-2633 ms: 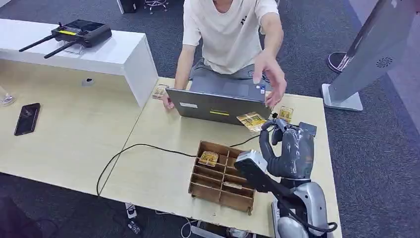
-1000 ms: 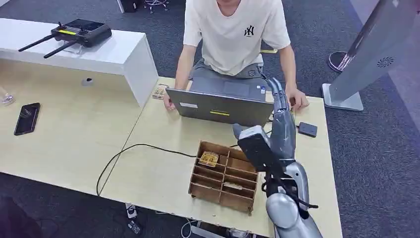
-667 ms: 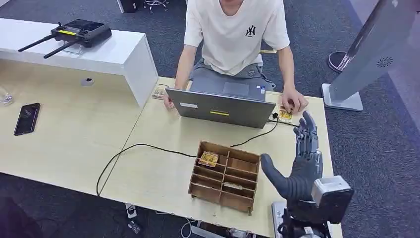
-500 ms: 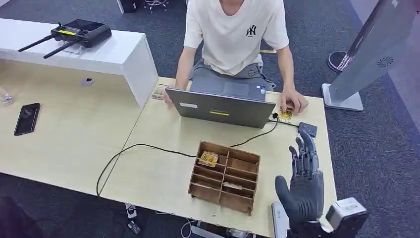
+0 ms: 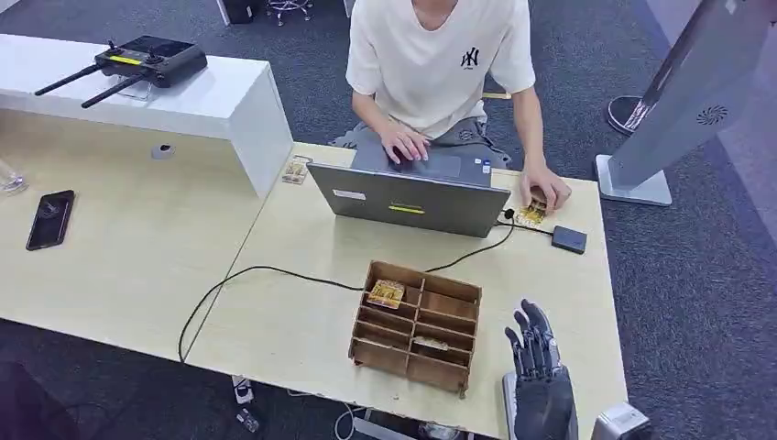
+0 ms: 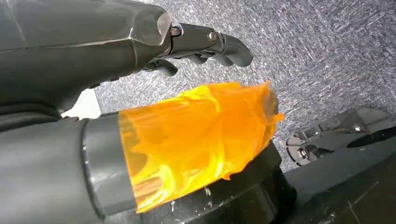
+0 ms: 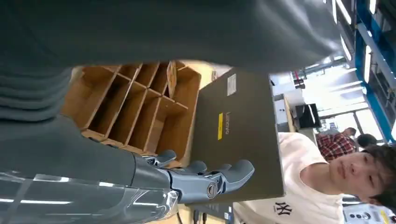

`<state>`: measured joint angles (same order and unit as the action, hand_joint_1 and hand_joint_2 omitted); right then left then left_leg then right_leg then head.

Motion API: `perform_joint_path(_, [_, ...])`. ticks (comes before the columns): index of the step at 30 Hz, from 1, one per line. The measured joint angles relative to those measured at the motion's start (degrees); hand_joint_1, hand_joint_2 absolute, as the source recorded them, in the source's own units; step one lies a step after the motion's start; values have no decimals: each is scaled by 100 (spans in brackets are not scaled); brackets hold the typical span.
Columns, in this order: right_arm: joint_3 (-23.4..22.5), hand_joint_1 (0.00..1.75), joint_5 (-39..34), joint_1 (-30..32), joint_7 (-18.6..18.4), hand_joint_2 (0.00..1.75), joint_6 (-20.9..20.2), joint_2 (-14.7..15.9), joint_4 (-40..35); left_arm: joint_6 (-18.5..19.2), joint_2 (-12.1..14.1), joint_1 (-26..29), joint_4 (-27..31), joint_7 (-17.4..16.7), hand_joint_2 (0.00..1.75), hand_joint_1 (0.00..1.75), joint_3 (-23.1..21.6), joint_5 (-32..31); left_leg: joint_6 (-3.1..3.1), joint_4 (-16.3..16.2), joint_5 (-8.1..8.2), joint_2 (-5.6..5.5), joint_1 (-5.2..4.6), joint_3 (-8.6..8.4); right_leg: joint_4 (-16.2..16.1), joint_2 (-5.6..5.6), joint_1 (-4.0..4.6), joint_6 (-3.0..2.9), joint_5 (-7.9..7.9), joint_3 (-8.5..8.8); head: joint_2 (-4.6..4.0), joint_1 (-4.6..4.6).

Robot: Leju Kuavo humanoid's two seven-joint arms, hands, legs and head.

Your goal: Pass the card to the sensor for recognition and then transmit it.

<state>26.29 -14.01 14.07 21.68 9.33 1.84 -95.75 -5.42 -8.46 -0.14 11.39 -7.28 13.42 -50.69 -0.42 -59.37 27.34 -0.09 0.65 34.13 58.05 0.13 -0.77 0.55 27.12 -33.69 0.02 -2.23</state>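
I see my right hand point(image 5: 541, 390) empty, fingers spread, at the tabletop's near edge; the card point(image 5: 530, 215) lies well apart, under a person's hand point(image 5: 547, 190).

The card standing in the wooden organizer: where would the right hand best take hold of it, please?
Probably by its upper edge, from straight above: the card stands in a back compartment of the organizer, walled by dividers, so only its top is free. The right hand is open beside the box.
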Motion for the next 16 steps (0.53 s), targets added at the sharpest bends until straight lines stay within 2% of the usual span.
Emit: perform_joint_path(16, [324,0,-186,-54,107,0,164,278,170,-166,-66,-7,0,-120,0,0,2,-48,0,0,0,0,-1,-1,0,0,0,0,0,0,0,0])
